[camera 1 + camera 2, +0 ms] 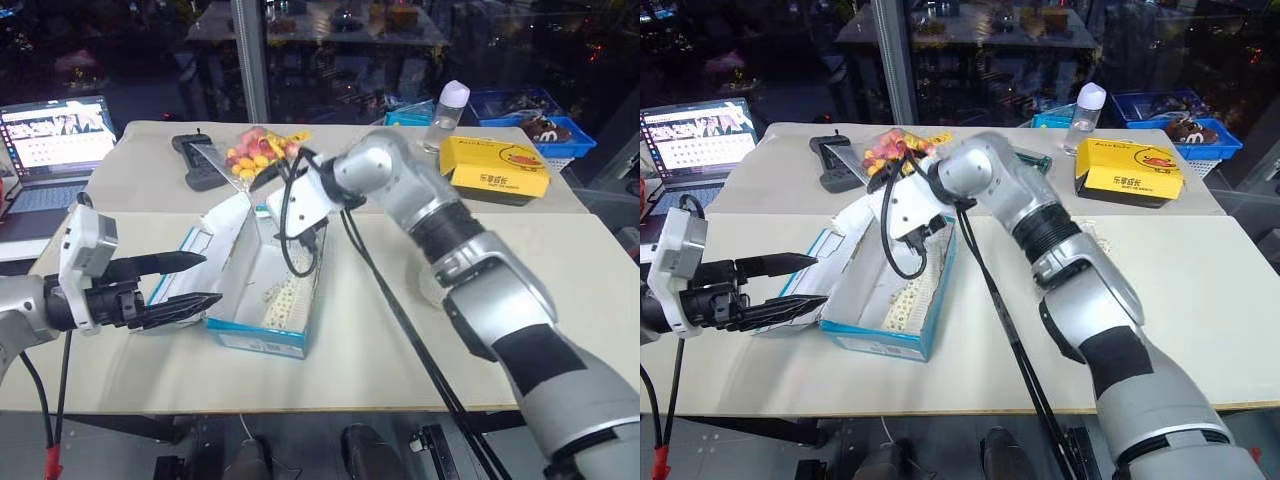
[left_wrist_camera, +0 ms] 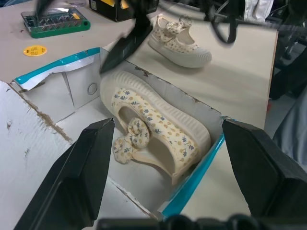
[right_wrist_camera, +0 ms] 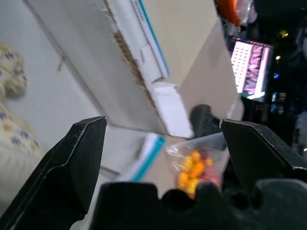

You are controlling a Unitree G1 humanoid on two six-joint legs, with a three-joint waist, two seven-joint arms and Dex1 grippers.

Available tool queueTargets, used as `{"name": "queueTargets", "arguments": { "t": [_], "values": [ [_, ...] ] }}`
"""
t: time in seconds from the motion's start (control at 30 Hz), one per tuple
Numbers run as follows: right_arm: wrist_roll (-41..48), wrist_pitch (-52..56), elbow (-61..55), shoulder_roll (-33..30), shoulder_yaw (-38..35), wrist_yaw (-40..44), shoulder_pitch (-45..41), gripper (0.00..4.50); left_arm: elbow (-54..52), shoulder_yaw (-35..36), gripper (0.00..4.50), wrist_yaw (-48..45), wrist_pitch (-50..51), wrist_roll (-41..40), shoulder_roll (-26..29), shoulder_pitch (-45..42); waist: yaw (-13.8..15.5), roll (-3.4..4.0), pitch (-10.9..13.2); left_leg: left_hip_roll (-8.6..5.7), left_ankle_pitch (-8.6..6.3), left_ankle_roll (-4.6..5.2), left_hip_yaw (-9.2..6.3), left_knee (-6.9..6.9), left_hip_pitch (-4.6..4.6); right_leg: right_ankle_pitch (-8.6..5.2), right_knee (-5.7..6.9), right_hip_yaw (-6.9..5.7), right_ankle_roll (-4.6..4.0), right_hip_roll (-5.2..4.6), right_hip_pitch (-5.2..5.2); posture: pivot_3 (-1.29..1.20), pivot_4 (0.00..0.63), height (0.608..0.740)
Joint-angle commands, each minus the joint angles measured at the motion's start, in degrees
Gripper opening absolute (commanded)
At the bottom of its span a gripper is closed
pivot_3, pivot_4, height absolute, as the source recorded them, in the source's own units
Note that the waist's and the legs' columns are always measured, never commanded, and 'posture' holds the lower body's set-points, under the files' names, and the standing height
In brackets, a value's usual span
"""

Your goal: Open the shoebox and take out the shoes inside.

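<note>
The shoebox (image 1: 262, 300) stands open in the centre of the frame, its long axis running from the lower edge toward the upper middle, with the torn lid folded to the left. Inside lies one cream shoe (image 2: 153, 127) with a small flower print and a bow, lengthwise along the box, sole against the right wall. A second shoe (image 2: 178, 38) rests outside on the table, to the right of the box. The right gripper (image 1: 288, 178) hangs above the far end of the box, jaws spread wide and empty (nothing between them but air), pointing toward the left of the frame. The left gripper (image 1: 178, 283), partly open and empty, waits at the left of the box, near the lid. I judge the right one the nearer to the remaining shoe, which lies below it.
</note>
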Motion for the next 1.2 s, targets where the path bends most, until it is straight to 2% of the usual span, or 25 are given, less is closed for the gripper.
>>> {"name": "queueTargets", "arguments": {
  "t": [0.03, 0.27, 0.7, 0.93, 1.2],
  "values": [
    [-2.54, -7.83, 0.39, -2.89, 1.71, 0.58, -3.24, 4.47, -0.24, 0.36, 3.79, -0.48, -1.32, -0.05, -0.07, -1.01, 0.0, 0.0, 0.01, 0.0, 0.0, 0.0, 0.0, 0.0, 0.0, -0.01, 0.0, 0.0, 0.02, 0.0, -0.01, 0.0, 0.15, 0.723],
    [-9.01, -18.41, 2.2, -5.06, 7.15, -1.74, -1.92, 4.47, -0.22, 0.15, 3.79, -0.56, -1.31, -0.21, -0.14, -1.1, -0.12, 0.0, 0.01, 0.0, 0.0, 0.0, 0.0, 0.02, 0.03, -0.07, 0.02, 0.01, 0.12, 0.0, -0.01, 0.0, 0.15, 0.723],
    [-11.9, -26.6, 0.71, -5.6, 10.78, -1.92, -0.55, 4.47, -0.93, 0.9, 3.79, -0.37, -0.56, -0.81, -0.1, -0.4, -0.04, -0.01, 0.01, 0.0, 0.0, 0.0, 0.0, 0.02, 0.08, -0.04, 0.03, 0.01, 0.06, 0.0, 0.05, 0.0, 0.15, 0.723],
    [-13.22, -27.42, 1.89, -5.8, 10.75, -2.95, -2.91, 4.47, -1.13, 1.13, 3.79, -0.45, -0.5, -1.0, -0.15, 0.12, -0.01, -0.01, 0.0, 0.0, 0.0, 0.0, 0.0, 0.04, 0.11, -0.04, 0.04, 0.01, 0.06, 0.0, 0.07, 0.0, 0.15, 0.723],
    [-13.85, -28.0, 1.31, -6.23, 11.88, -2.24, -1.72, 4.47, -0.73, 0.78, 3.79, -0.67, -0.64, -0.85, -0.07, -0.09, 0.03, -0.01, 0.0, 0.0, 0.0, 0.01, 0.0, 0.05, 0.12, -0.04, 0.05, 0.01, 0.06, 0.0, 0.08, 0.0, 0.15, 0.723]
  ]
}}
